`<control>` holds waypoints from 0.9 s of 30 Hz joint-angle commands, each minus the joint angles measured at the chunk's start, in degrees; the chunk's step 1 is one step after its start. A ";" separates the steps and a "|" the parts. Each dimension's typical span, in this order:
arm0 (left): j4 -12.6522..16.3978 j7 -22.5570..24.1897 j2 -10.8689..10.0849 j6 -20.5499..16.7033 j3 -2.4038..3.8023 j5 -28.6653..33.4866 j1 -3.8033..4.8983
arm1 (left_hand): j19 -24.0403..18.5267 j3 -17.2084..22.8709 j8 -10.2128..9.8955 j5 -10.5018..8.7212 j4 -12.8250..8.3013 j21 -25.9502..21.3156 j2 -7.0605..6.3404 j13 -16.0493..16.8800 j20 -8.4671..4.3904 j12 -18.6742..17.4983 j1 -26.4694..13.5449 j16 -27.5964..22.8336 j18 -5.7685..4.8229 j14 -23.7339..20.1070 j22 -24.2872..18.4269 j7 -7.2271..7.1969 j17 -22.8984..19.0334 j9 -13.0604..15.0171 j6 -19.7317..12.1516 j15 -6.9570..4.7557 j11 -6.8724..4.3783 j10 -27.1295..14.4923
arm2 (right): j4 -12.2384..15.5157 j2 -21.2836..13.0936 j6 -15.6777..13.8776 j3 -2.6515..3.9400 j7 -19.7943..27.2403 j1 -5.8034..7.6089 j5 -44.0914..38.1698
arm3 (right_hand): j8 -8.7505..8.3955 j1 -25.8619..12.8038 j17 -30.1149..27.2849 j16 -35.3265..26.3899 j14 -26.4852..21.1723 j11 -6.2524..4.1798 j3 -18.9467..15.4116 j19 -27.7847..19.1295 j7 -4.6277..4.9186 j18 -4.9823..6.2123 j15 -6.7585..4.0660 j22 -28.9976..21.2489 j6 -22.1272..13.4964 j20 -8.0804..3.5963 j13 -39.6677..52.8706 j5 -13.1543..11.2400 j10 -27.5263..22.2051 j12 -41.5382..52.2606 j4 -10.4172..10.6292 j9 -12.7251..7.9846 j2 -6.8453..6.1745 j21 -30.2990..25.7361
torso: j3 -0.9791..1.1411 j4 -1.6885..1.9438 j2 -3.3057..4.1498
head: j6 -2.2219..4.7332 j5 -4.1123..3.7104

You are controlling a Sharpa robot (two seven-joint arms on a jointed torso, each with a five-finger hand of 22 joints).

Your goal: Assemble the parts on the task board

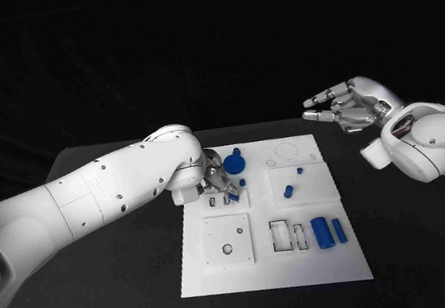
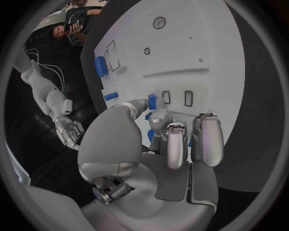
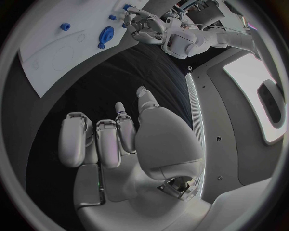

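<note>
Parts lie scattered on the white task board (image 1: 225, 276), which sits in the middle of the black surface (image 1: 120, 297) with its long side running away from me. Near its close right corner I see two blue cylinders side by side, the thick cylinder (image 1: 322, 232) and the thin cylinder (image 1: 339, 231), both with their long axes pointing along the board's length. A short blue peg (image 1: 288, 190) lies nearer the middle, also roughly lengthwise, and a blue knob (image 1: 235, 157) sits at the far left part of the board.

My left robot hand (image 1: 218, 178) is down over the far left part of the board, fingers curled in close together. In the left wrist view a small blue piece (image 2: 152, 101) stands upright at the fingertips (image 2: 158, 115), beside two narrow slots (image 2: 177, 97). More blue shows between the fingers, but they cover most of it and I cannot tell whether the hand actually pinches anything.

My right robot hand (image 1: 347, 106) hovers above the surface off the board's far right corner, well apart from every part, palm facing the board, fingers loosely bent and spread, holding nothing. In its wrist view the board's far end shows the blue knob (image 3: 106, 34) as a ridged round disc.
</note>
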 commanded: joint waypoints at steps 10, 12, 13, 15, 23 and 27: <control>0.93 0.67 -0.80 -7.36 -0.05 0.83 -0.11 | 2.68 10.33 0.23 7.76 -12.00 1.54 -2.35 2.97 0.02 2.64 -1.52 0.17 -1.26 6.03 4.10 -0.36 15.08 0.53 2.40 -0.17 -0.27 2.56 | -0.16 0.18 1.04 -0.06 0.58 -0.07 0.06 | 0.26 -0.51 1.48 -0.33 3.16 -0.04 -0.35 -0.30 -0.27 0.63 0.04 -0.06 -0.05 -0.07 1.52 0.33 -0.38 -0.36 0.10 0.01 -0.02 -0.31 | -0.01 -0.02 0.03 | -0.09 0.13; 1.20 0.82 -1.02 -7.61 -0.06 0.83 -0.12 | 2.77 10.24 0.11 8.32 -12.27 1.70 -2.47 3.24 0.01 2.85 -1.61 0.17 -1.32 6.03 4.37 -0.40 15.08 0.52 2.65 -0.19 -0.31 2.78 | -0.16 0.17 1.04 -0.07 0.58 -0.07 0.07 | 0.26 -0.51 1.48 -0.33 3.16 -0.04 -0.35 -0.30 -0.27 0.63 0.04 -0.06 -0.05 -0.07 1.52 0.33 -0.38 -0.36 0.10 0.01 -0.02 -0.31 | 0.02 -0.01 0.04 | -0.08 0.15; 1.35 0.88 -1.15 -7.70 -0.06 0.83 -0.12 | 2.81 10.21 0.05 8.54 -12.38 1.80 -2.53 3.37 0.01 2.95 -1.65 0.17 -1.35 6.03 4.52 -0.41 15.08 0.52 2.76 -0.19 -0.32 2.88 | -0.17 0.17 1.04 -0.07 0.58 -0.08 0.08 | 0.26 -0.51 1.48 -0.33 3.16 -0.04 -0.35 -0.30 -0.27 0.63 0.04 -0.06 -0.05 -0.07 1.52 0.33 -0.38 -0.36 0.10 0.01 -0.02 -0.31 | 0.01 -0.01 0.04 | -0.08 0.15; 1.70 0.87 -1.44 -7.78 -0.09 0.83 -0.13 | 2.88 10.11 -0.08 9.17 -12.63 1.94 -2.68 3.66 0.00 3.16 -1.74 0.17 -1.39 6.03 4.76 -0.45 15.08 0.50 3.04 -0.20 -0.35 3.10 | -0.17 0.15 1.04 -0.07 0.57 -0.08 0.09 | 0.26 -0.52 1.47 -0.33 3.16 -0.04 -0.36 -0.30 -0.27 0.63 0.04 -0.06 -0.05 -0.07 1.52 0.33 -0.38 -0.36 0.10 0.01 -0.01 -0.31 | 0.04 0.01 0.00 | -0.12 0.19; 3.60 0.30 -2.89 -7.91 -0.24 0.74 -0.25 | 3.04 9.78 -0.50 11.06 -13.23 2.29 -2.95 4.42 -0.02 3.71 -2.02 0.17 -1.50 6.03 5.33 -0.53 15.08 0.45 3.77 -0.23 -0.43 3.66 | -0.18 0.14 1.10 -0.09 0.58 -0.08 0.13 | 0.26 -0.69 1.48 -0.34 3.16 -0.04 -0.46 -0.30 -0.27 0.63 0.04 -0.08 -0.05 -0.07 1.53 0.33 -0.36 -0.33 0.21 0.02 -0.01 -0.33 | 0.01 0.05 0.01 | -0.19 0.22; 4.35 -0.19 -3.54 -7.97 -0.31 0.59 -0.40 | 3.10 9.71 -0.60 11.44 -13.39 2.42 -2.99 4.62 -0.03 3.86 -2.05 0.17 -1.54 6.03 5.53 -0.56 15.08 0.44 3.97 -0.25 -0.46 3.81 | -0.19 0.12 1.11 -0.11 0.58 -0.08 0.14 | 0.26 -0.69 1.48 -0.34 3.16 -0.04 -0.46 -0.30 -0.27 0.63 0.04 -0.08 -0.05 -0.07 1.53 0.33 -0.36 -0.33 0.21 0.02 -0.01 -0.33 | 0.00 0.10 0.01 | -0.36 0.35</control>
